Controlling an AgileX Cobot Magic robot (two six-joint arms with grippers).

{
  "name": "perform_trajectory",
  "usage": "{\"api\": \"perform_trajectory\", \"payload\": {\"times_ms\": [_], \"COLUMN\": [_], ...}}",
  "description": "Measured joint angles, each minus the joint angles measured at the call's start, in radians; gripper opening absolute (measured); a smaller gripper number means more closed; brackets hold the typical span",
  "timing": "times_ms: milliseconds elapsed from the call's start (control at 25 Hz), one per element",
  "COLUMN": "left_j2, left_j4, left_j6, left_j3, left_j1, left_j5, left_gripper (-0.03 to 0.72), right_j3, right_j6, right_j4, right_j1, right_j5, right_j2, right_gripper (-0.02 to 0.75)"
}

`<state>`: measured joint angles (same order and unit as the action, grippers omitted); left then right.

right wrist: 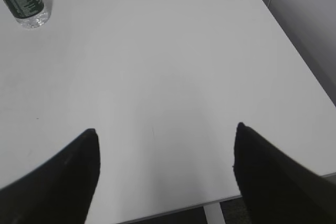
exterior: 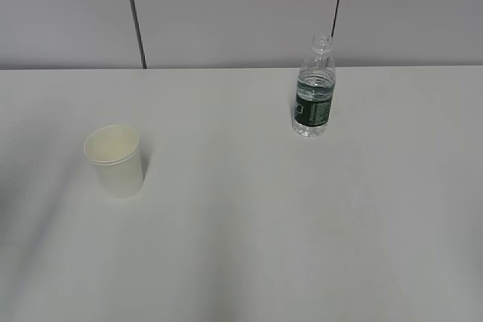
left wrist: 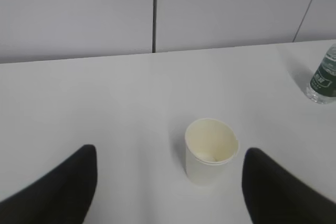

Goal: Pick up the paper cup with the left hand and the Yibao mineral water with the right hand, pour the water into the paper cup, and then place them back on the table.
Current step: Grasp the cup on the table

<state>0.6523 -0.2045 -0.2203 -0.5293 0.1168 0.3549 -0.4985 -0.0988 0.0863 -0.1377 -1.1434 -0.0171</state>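
On the table (exterior: 241,246), bottle (exterior: 314,88) label (exterior: 312,110) dark green, writing unreadable.

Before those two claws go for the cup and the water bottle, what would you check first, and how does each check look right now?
1. Paper cup upright, mouth up: ok.
2. Yibao mineral water upright with the cap off: ok.
3. Left hand open wide enough for the cup: ok; the cup stands ahead between its fingers.
4. Right hand open: ok, but not lined up; the bottle sits far ahead at the upper left of its view.
5. Table free between cup and bottle: ok, they stand well apart.
6. Cup dry inside: cannot tell; something pale shows at its bottom in the left wrist view.
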Motion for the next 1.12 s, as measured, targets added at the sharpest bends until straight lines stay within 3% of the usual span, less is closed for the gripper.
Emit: {"api": "perform_trajectory", "payload": {"times_ms": [240, 760, 1120], "left_j2": [0.191, 0.565, 0.839], "left_j4": [0.016, -0.03, -0.013], "left_j6": [-0.003, -0.003, 0.075], "left_j3": [0.093, 0.291, 0.291], "left_j1": [0.124, 0.32, 0.352], "left_j5": [-0.273, -0.841, -1.086], "left_gripper": [0.518, 0.518, 0.518], "right_j3": [0.0, 0.0, 0.0], "right_j6": [0.0, 0.0, 0.0], "right_j4": [0.0, 0.0, 0.0], "right_j1": [0.0, -0.002, -0.002], "right_j5": [0.0, 0.0, 0.0], "right_j2": [0.0, 0.0, 0.0], "right_gripper": [0.586, 0.586, 0.586]}}
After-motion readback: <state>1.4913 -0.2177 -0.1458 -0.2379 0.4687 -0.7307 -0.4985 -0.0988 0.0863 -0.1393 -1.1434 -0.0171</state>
